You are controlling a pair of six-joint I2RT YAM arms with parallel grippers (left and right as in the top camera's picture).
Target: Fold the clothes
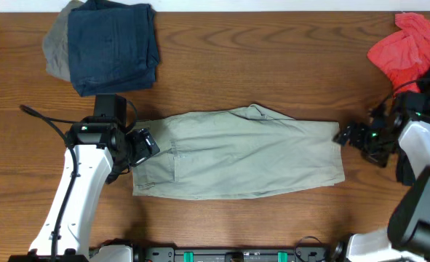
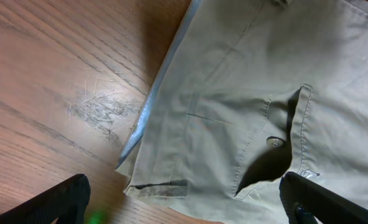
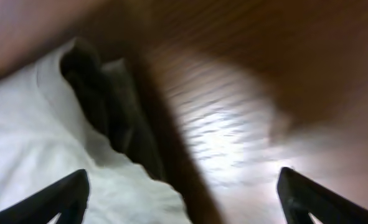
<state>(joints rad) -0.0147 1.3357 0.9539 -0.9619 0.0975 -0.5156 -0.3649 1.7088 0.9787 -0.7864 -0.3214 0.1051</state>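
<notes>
We see the shorts spread flat on the desk, buttoned pocket up. The left end effector at their 9 o'clock and the right end effector at 3 o'clock both gape wide, empty.

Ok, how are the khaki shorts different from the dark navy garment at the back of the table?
The khaki shorts are pale; the navy garment is dark. The shorts lie spread out long; the navy garment is folded compactly. The navy garment overlaps a grey cloth; the shorts touch no other garment. Both are trouser-like cloth, lying flat.
</notes>
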